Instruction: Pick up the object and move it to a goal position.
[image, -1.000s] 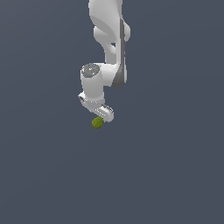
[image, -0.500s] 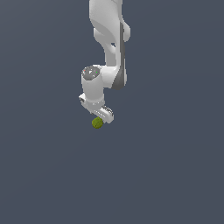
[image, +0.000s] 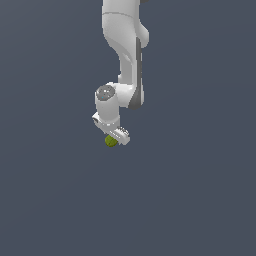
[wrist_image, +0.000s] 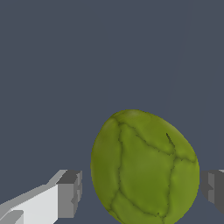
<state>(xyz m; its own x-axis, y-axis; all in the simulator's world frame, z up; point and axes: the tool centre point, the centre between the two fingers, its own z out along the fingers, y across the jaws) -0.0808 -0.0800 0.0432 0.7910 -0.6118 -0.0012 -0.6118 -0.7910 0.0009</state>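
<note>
The object (image: 110, 141) is a small olive-green, egg-shaped lump with dark veins, lying on the flat grey floor. In the wrist view the object (wrist_image: 144, 168) looms large between my two fingers. My white gripper (image: 116, 136) sits right over it, with the gripper (wrist_image: 140, 190) open around it. One grey pad (wrist_image: 70, 192) stands a small gap off the lump. The other pad (wrist_image: 213, 187) is at or almost at its side. The lump's lower end is cut off by the wrist view's edge.
The white arm (image: 127, 60) comes down from the top of the exterior view. Plain dark grey floor (image: 200, 190) lies all around, with no other objects showing.
My wrist and hand have dropped a little lower over the object. The object has stayed in the same spot.
</note>
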